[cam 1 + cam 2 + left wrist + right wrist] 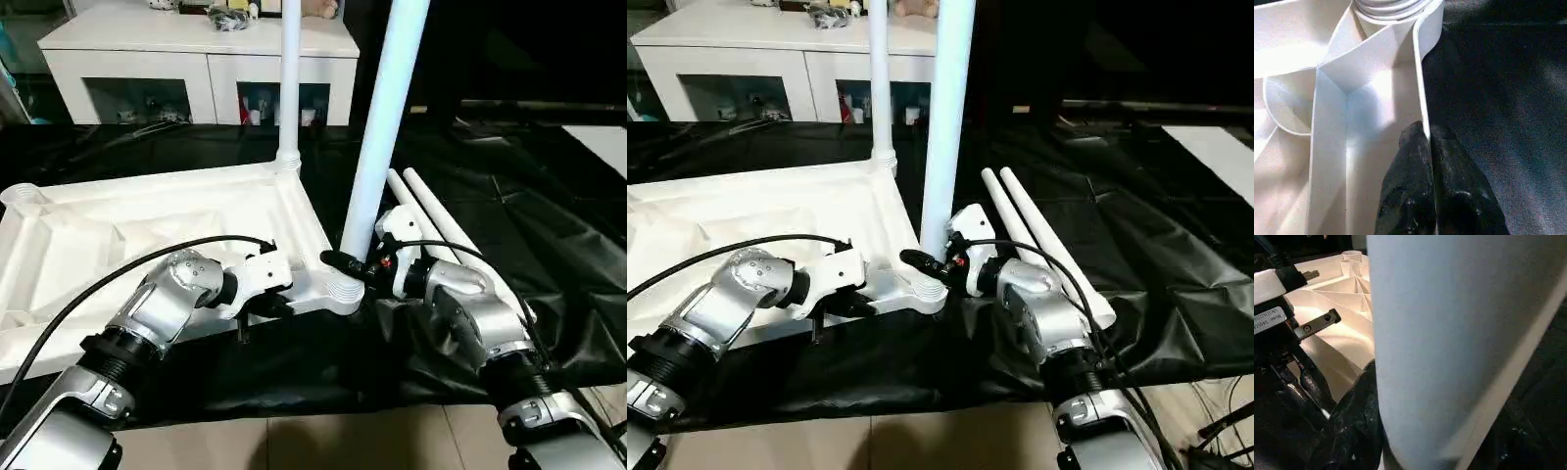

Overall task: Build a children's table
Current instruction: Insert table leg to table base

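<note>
The white plastic ribbed tabletop [147, 235] is laid upside down on the black-sheeted counter [549, 225], near its front edge. One long white tube leg [290, 78] is stood upright in the far corner socket. A second white tube leg [387, 127] is set in the near corner socket [340, 289], and it is seen to lean a little. Two more white tube legs [441, 220] are left lying side by side on the counter, just beside the right arm.

The right gripper [348, 264] is held low at the leaning leg, and its jaws are wrapped around the leg's foot. The left gripper [1427, 147] is placed at the tabletop's near edge, and its jaws are pressed together on the thin white rim [1420, 88].

Several things could go wrong from here. If the leg is pushed or turned while it leans, it could be jammed crooked in the socket. If the thin rim is let slip, the tabletop could be dragged or spun with the leg, and the upright leg could be knocked loose. The two lying legs could be bumped by the right arm and rolled off the counter. If the leg is let go too soon, it could tip over.
</note>
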Available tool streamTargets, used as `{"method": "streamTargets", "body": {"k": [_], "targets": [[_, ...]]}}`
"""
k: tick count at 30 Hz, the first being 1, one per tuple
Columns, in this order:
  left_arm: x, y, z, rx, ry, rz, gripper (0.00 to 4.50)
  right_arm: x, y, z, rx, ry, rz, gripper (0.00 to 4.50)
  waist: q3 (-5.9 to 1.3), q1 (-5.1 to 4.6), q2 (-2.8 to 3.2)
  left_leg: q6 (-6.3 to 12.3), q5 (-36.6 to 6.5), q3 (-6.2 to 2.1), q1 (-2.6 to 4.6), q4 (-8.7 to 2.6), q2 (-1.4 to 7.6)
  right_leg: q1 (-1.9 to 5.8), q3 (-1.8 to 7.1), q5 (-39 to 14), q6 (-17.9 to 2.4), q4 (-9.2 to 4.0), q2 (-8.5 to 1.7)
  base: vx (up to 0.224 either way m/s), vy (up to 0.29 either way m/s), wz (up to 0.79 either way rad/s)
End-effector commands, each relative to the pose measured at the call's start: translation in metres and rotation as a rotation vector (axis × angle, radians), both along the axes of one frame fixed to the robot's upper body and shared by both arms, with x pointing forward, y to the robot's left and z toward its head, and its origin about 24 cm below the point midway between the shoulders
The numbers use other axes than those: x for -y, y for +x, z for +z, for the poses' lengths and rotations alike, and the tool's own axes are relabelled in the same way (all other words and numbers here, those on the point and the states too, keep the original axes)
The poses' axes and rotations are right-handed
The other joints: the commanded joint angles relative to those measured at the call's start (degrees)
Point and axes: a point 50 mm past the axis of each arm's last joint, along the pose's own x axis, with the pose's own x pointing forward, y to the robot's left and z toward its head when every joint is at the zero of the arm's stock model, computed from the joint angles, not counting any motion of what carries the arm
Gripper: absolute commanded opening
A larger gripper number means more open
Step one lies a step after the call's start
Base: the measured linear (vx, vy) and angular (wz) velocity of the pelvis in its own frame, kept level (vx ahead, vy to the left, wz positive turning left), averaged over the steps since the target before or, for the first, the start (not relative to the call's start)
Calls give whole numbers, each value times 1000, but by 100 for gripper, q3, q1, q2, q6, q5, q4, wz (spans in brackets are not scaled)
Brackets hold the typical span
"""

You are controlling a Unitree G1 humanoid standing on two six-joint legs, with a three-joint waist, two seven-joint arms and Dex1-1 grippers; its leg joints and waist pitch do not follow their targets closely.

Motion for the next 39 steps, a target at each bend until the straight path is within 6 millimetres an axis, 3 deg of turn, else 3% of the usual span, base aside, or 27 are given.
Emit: {"method": "streamTargets", "body": {"k": [1,8,12,16,21,26,30,39], "targets": [[-3,-5,-7,-26,58,-24,0,23,-18,-55,-234,-155,-85,184,-107,3,68,-137,-2986,-174,75,-466,266,1,277,-3059,-680,-563,-427,0,0,0],[-3,-5,-7,-32,57,-34,0,40,-7,-50,-261,-70,-228,184,-89,-35,80,-161,-3268,-205,99,-459,256,-38,248,-3486,-552,-616,-428,0,0,0],[-3,-5,-5,-33,55,-48,0,39,-4,-36,-213,-46,-169,184,-88,-21,74,-171,-3300,-206,109,-463,260,-49,253,-3466,-538,-624,-428,0,0,0],[-2,-6,-3,-36,62,-61,0,28,0,-14,-150,-22,-56,184,-118,10,67,-146,-3034,-192,68,-480,284,-1,283,-2994,-661,-559,-425,0,0,0],[-3,-7,-4,-37,73,-72,0,23,8,5,-87,-25,-12,184,-139,52,43,-45,-2401,-112,34,-449,279,56,306,-2092,-1008,-465,-410,0,0,0],[-2,-7,-4,-34,76,-74,0,20,10,13,-68,-17,8,184,-163,90,60,4,-1841,-85,9,-432,284,137,295,-1433,-1193,-378,-401,0,0,0],[-1,-7,-3,-33,77,-75,0,15,6,13,-73,-41,56,184,-176,97,60,31,-1655,-69,16,-417,282,160,290,-1048,-1284,-335,-383,0,0,0],[-2,-7,-3,-32,80,-72,0,15,4,6,-91,-37,33,184,-169,115,58,3,-1687,-65,25,-413,280,163,292,-1241,-1243,-348,-395,0,0,0]]}}
